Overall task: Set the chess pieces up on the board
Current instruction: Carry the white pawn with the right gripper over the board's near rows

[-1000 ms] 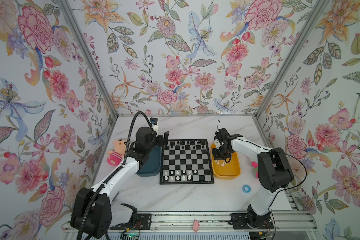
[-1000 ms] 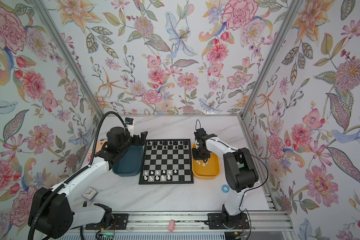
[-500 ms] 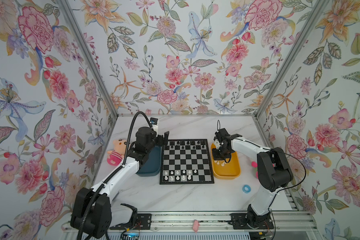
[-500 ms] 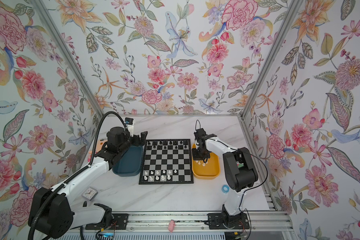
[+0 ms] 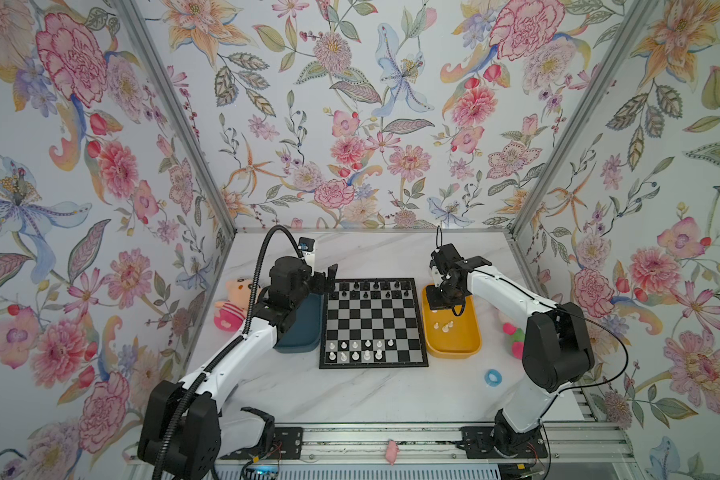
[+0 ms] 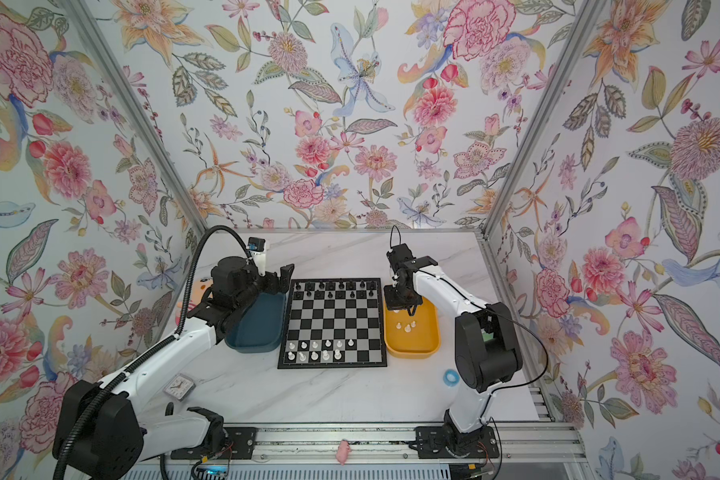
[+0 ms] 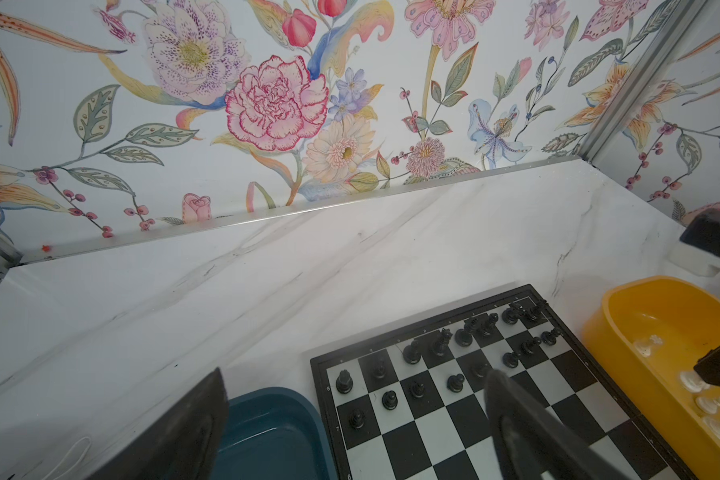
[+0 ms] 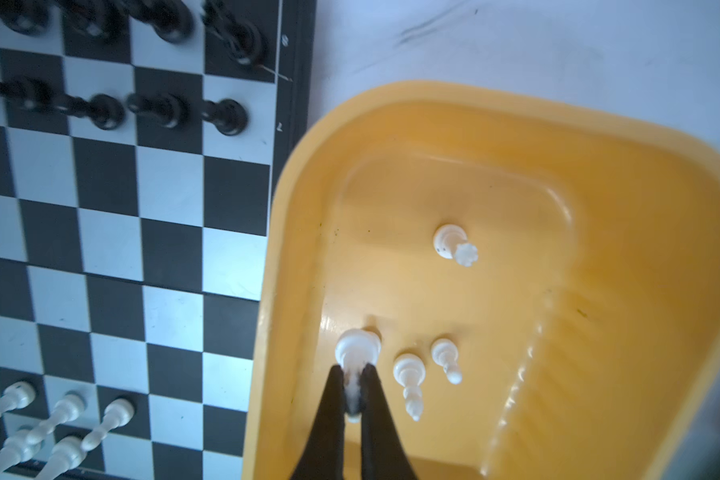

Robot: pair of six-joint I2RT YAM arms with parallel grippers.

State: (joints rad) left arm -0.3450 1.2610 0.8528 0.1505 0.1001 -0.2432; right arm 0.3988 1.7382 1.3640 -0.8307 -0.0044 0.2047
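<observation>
faintly, rank numerals (image 7: 329, 389) on the board (image 7: 406, 446)

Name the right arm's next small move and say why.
Probably lift straight up: the right end effector is shut on a small white plastic chess piece in the yellow plastic tray, whose wall stands between it and the black-and-silver checked board.

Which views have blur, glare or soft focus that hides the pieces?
Right wrist: black chessmen smeared, the gripped white piece soft, sheen on the yellow tray. Left wrist: left gripper fingers defocused, tray's white pieces washed out. Both top views: sharp, evenly lit.
</observation>
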